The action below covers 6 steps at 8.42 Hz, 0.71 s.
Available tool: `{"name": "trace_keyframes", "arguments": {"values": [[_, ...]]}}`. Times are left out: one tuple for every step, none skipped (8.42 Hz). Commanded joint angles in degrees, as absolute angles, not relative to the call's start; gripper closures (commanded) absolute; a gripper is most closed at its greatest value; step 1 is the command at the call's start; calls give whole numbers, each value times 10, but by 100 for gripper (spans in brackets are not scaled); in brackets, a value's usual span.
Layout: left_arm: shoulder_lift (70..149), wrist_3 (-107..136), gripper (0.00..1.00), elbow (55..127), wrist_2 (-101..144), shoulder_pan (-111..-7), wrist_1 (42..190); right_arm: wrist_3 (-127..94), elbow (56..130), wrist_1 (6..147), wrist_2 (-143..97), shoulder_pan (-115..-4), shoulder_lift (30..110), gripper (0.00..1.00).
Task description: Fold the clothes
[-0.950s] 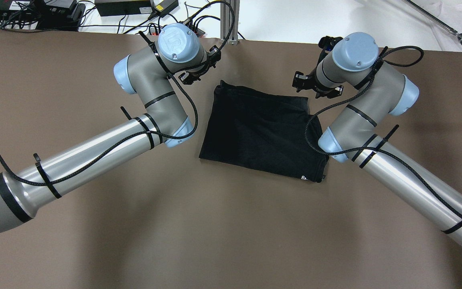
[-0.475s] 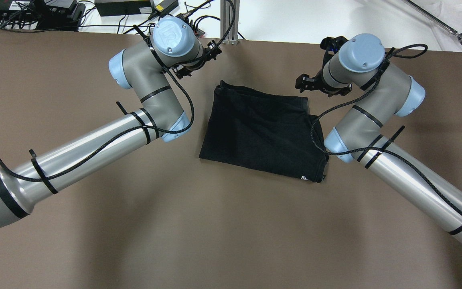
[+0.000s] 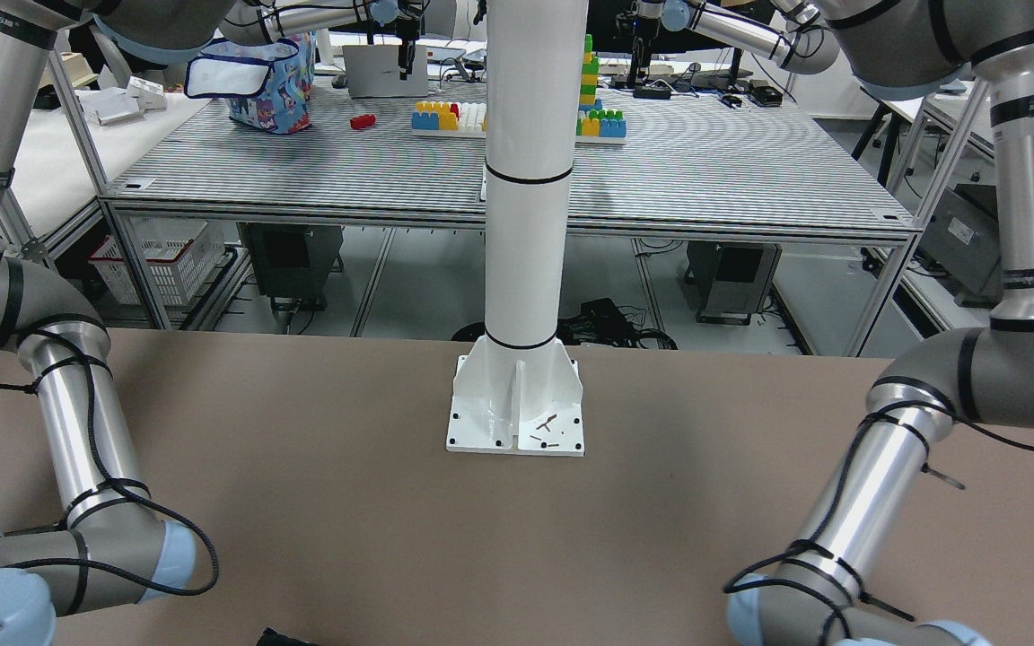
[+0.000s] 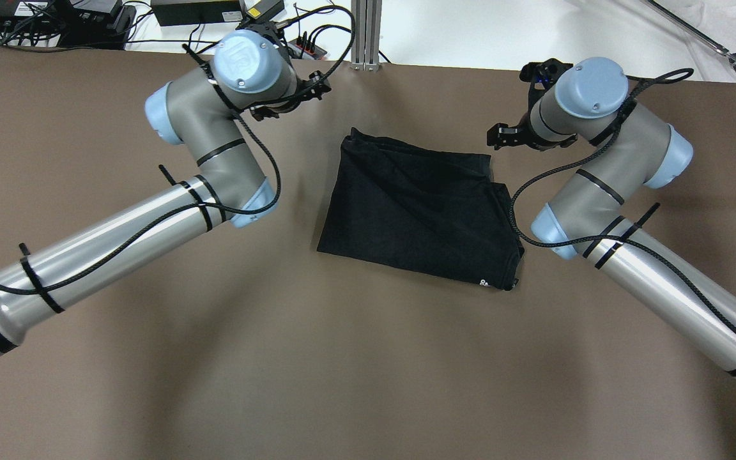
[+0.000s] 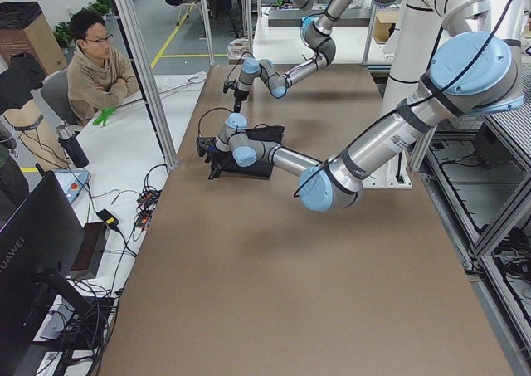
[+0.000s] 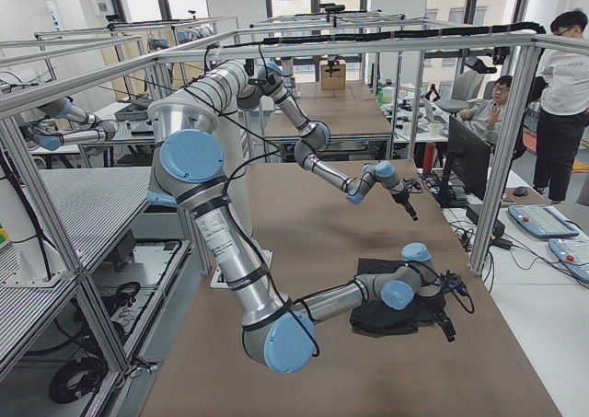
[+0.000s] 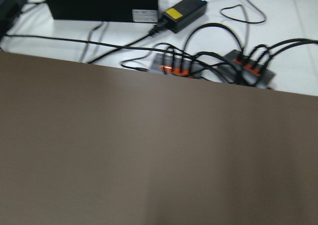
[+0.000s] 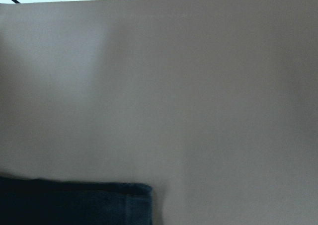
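Folded black clothes (image 4: 419, 211) lying flat on the brown table (image 4: 342, 358), centred toward its far edge, left gripper (image 4: 276, 110) and right gripper (image 4: 510, 135) flanking its far corners, clear of the fabric, finger opening impossible to tell

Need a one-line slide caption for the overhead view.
Folded black cloth lies flat on the brown table between the left arm and right arm.

Clothes (image 4: 416, 211) plain black, tiny white mark at one corner. Table (image 4: 342, 370) matte brown. Post (image 3: 528, 179) white w/ thin black bands. Behind post: bag (image 3: 270, 99) multicolour patterned, white trim; blocks (image 3: 445, 115) yellow, blue, white.
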State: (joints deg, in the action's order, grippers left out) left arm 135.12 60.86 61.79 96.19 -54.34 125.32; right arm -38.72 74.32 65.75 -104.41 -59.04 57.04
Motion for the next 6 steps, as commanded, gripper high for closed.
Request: {"name": "trace_keyframes", "arguments": {"values": [[1196,303,0,690,969,-667,1261,-314,744,608,-997,-661,653,5],[1149,222,0,711,969,-711,1271,-267,742,562,-972,-692,692,5],[1091,165,0,717,973,-743,1336,-179,739,562,-970,-734,712,5],[1049,144,0,712,981,-765,1392,-98,729,562,-969,-761,721,5],[1026,104,0,715,1017,-807,1411,-54,729,556,-973,-792,742,5],[1022,46,0,714,1059,-863,1411,-28,733,538,-973,-802,756,5]]}}
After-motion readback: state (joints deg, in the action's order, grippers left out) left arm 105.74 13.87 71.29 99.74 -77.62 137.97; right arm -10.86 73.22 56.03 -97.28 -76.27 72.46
